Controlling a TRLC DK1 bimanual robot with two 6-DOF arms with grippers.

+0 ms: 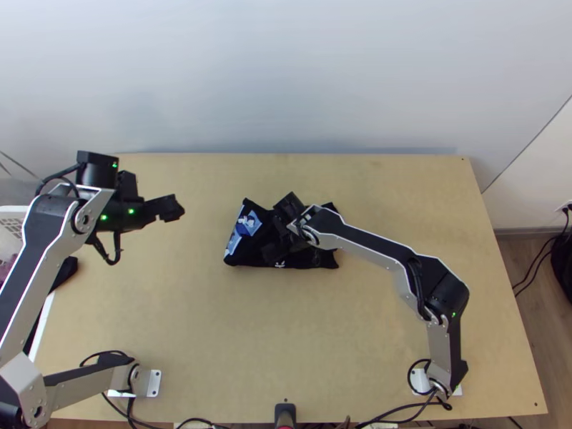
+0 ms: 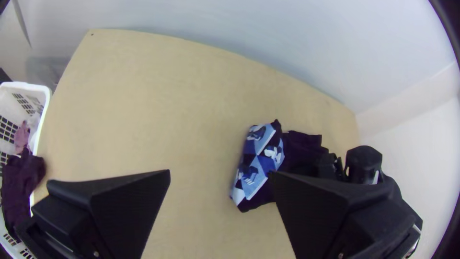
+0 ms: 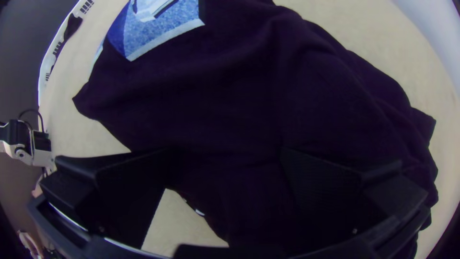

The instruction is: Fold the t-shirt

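Silver-grey and black along the left arm (image 1: pixel 36 279), climbs from the base at the top view's lower left, doubles back at the elbow and ends in the left gripper (image 1: pixel 170 207), above the left part of the light wooden table (image 1: pixel 179 307). Has its two flat fingers (image 2: pixel 124 206) wide apart in the left wrist view, and grips nothing. On the other side, follows the right arm (image 1: pixel 382 257) up from the lower right, bends at the elbow and slants across to the right gripper (image 1: pixel 280 229), over the black t-shirt (image 1: pixel 247 256). Stands widely open there too, with nothing pinched; cannot tell about contact with the fabric. Lies folded in a compact, creased bundle near the table's middle, with a blue patterned panel (image 2: pixel 261 158) toward the left gripper.

Backs onto a pale wall (image 1: pixel 286 71) along the far edge. Has a white laundry basket (image 2: pixel 28 85) beside the left edge, with dark cloth (image 2: pixel 24 187) over the rim and pink cloth (image 2: pixel 21 136) inside. Gives way on the right to wooden floor (image 1: pixel 525 286) and black cables (image 1: pixel 533 272)
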